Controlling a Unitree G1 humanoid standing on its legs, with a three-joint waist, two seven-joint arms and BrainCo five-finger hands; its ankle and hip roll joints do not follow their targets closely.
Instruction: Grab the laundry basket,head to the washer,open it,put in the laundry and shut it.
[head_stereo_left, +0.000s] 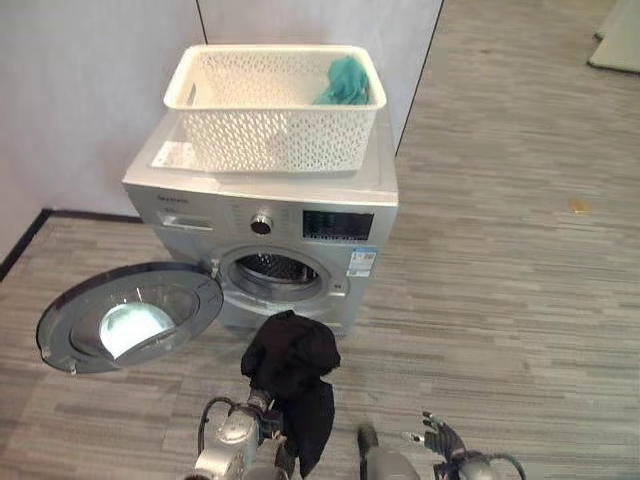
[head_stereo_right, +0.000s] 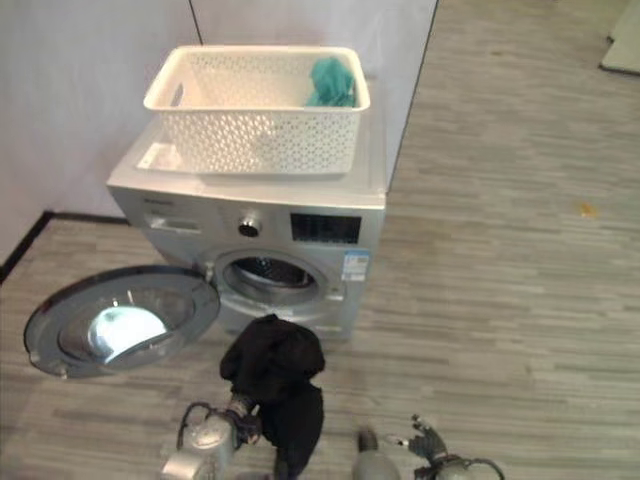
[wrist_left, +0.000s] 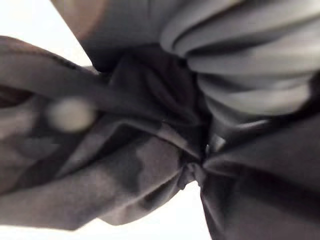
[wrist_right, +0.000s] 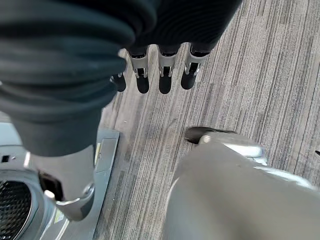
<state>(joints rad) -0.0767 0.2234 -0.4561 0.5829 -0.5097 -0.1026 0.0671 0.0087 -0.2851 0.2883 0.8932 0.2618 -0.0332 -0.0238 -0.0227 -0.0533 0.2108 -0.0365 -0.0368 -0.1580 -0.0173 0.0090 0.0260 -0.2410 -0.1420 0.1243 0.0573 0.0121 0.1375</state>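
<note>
Left hand (head_stereo_left: 262, 404) raised, gripping black garment (head_stereo_left: 292, 365) — before washer (head_stereo_left: 275, 235), door (head_stereo_left: 130, 315) open.

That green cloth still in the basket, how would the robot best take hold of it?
From above, by the bunched top. The green cloth is heaped in the back right corner of the white basket on the washer, and the walls block any sideways reach. The right hand looks free; the left hand holds the black garment.
</note>
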